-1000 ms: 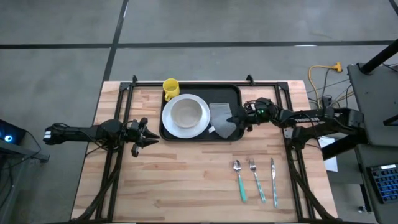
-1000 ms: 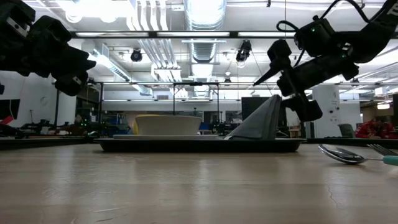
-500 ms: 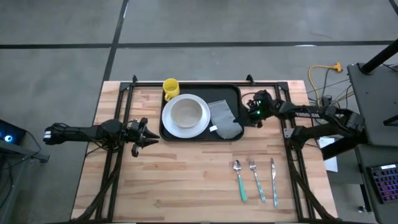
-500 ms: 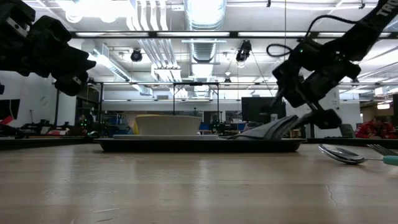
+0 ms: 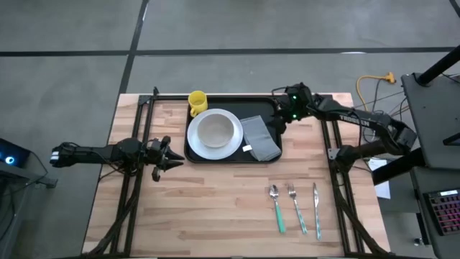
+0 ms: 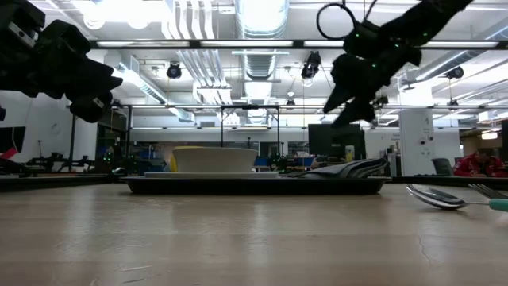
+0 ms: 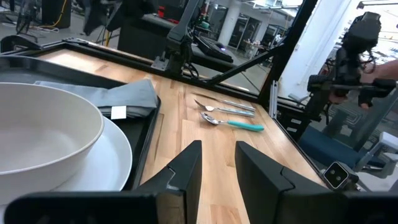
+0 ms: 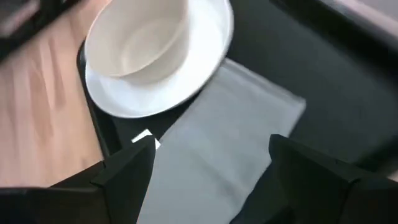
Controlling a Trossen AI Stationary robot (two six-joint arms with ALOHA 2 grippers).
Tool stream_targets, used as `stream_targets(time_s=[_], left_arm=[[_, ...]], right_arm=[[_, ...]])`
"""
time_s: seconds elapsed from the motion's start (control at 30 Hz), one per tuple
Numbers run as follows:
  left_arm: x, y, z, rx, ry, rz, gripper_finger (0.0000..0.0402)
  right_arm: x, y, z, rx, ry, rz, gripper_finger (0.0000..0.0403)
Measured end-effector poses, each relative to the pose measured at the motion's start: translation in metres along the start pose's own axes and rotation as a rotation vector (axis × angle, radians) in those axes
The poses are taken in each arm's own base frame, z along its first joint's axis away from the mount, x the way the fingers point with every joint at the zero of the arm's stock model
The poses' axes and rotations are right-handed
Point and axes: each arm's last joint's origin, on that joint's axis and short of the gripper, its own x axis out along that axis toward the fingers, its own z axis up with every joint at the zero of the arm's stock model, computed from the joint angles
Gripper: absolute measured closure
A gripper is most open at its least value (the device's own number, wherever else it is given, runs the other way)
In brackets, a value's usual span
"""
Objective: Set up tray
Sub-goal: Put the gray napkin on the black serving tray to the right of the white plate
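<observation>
The black tray (image 5: 251,108) lies at the table's far middle. On it rest a white plate (image 5: 195,146) with a white bowl (image 5: 214,132) and, to their right, a folded grey napkin (image 5: 260,138) lying flat. My right gripper (image 5: 277,123) hangs open above the tray's far right corner, over the napkin (image 8: 230,143) and clear of it. My left gripper (image 5: 171,157) waits left of the tray, its fingers slightly apart with nothing between them (image 7: 217,155).
A yellow cup (image 5: 197,101) stands in the tray's far left corner. A teal-handled spoon (image 5: 277,208), a fork (image 5: 296,208) and a knife (image 5: 315,208) lie side by side on the wood at the near right. Black frame rails (image 5: 144,137) run along both table sides.
My right gripper has risen and drawn back from the napkin toward the table's far edge, rolling its wrist as it went. The napkin, whose right part stood up in a peak beside the gripper, has dropped and now lies flat on the tray.
</observation>
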Motion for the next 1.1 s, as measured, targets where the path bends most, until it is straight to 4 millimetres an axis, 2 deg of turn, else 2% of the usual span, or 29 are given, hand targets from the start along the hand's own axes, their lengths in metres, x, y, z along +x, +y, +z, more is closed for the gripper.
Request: stream_targets(time_s=[0.23,0.43,0.63,0.87,1.1], left_arm=[[0.000,0.000,0.000,0.000,0.000,0.000,0.0320],[0.000,0.000,0.000,0.000,0.000,0.000,0.0320],[0.000,0.000,0.000,0.000,0.000,0.000,0.0320],[0.000,0.000,0.000,0.000,0.000,0.000,0.0320],[0.000,0.000,0.000,0.000,0.000,0.001,0.0320]], right_arm=[[0.033,0.003,0.016,-0.312,0.154,0.022,0.0105],[0.072,0.002,0.018,-0.416,0.341,0.068,0.0104],[0.100,0.000,0.019,-0.474,0.490,0.108,0.0112],[0.120,-0.008,0.014,-0.511,0.559,0.063,0.0128],[0.124,-0.014,0.007,-0.566,0.616,-0.061,0.0141]])
